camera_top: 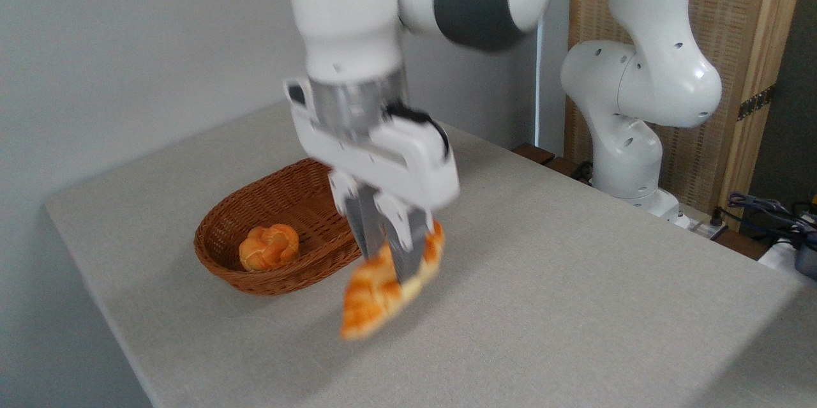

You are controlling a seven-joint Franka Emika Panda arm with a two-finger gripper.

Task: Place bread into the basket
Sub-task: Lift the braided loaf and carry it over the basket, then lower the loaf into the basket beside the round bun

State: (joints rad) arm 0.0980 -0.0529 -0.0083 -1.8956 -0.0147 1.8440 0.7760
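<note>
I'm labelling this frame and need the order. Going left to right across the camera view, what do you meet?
Small round bun lying in the basket → braided bread held in the pincer → robot base → cables at the far right.

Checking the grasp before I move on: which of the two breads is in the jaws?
The long braided loaf, golden with brown ridges, clamped mid-length by the gripper beside the basket. The small round orange bun lies untouched inside the basket.
</note>
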